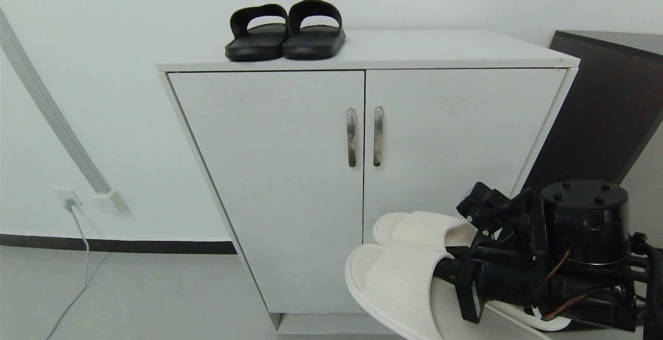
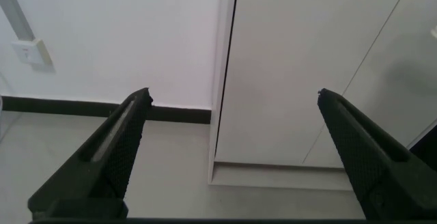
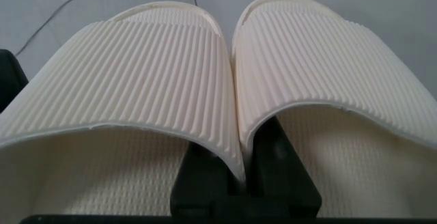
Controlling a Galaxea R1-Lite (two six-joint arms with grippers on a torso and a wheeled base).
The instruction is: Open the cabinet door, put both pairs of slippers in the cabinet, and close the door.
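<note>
The right hand's (image 1: 449,270) fingertips are buried under the ribbed straps of the white slippers (image 1: 409,267), and the slippers' heels run off the head view's lower edge. In the right wrist view the dark fingers (image 3: 205,183) sit close together, pinching the two straps' (image 3: 235,101) touching inner sides, so this hand is clamped on the pair. It holds them in the air, low before the right door (image 1: 456,138) of the cabinet (image 1: 290,184). Both doors are shut and hide the inside. The black slippers (image 1: 285,31) rest side by side on the cabinet top, towards its left. The left hand (image 2: 233,95) has its fingers wide apart, holding nothing, facing the cabinet's lower corner and the floor (image 2: 171,156).
</note>
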